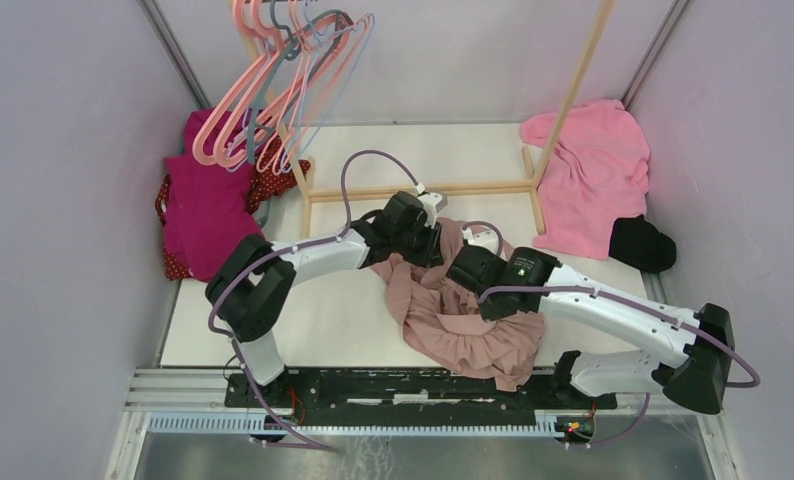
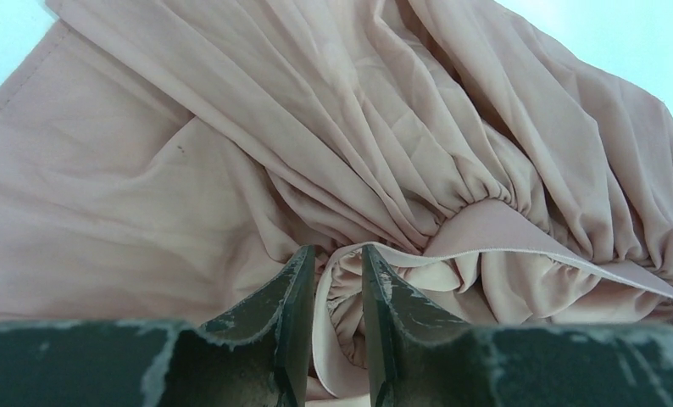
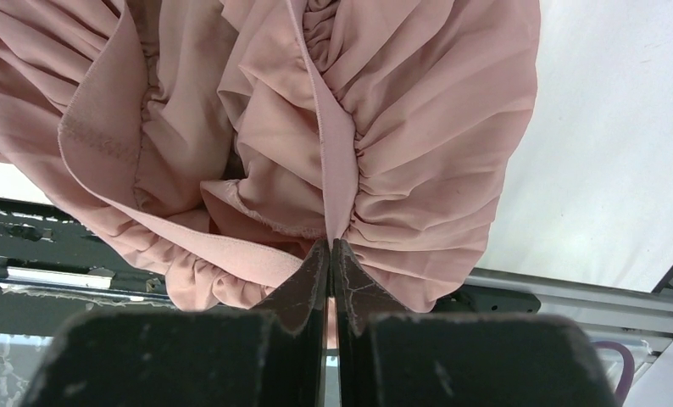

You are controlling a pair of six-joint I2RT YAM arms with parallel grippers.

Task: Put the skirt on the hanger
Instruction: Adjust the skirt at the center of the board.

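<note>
A dusty-pink gathered skirt (image 1: pixel 463 330) lies crumpled on the white table (image 1: pixel 313 310) between my two arms. My left gripper (image 1: pixel 428 245) is at its far edge. In the left wrist view the gripper (image 2: pixel 339 250) is narrowly open, with a fold of the skirt's (image 2: pixel 231 127) waistband lying loosely between the fingers. My right gripper (image 1: pixel 460 268) is at the skirt's middle. In the right wrist view it (image 3: pixel 330 242) is shut on the waistband of the skirt (image 3: pixel 401 127). Several pink and grey hangers (image 1: pixel 283 80) hang at the far left, apart from the skirt.
A wooden rack frame (image 1: pixel 423 188) stands across the far side of the table. A pink garment (image 1: pixel 593 180) and a black item (image 1: pixel 641 243) lie at the far right. A magenta garment (image 1: pixel 208 200) lies at the far left under the hangers.
</note>
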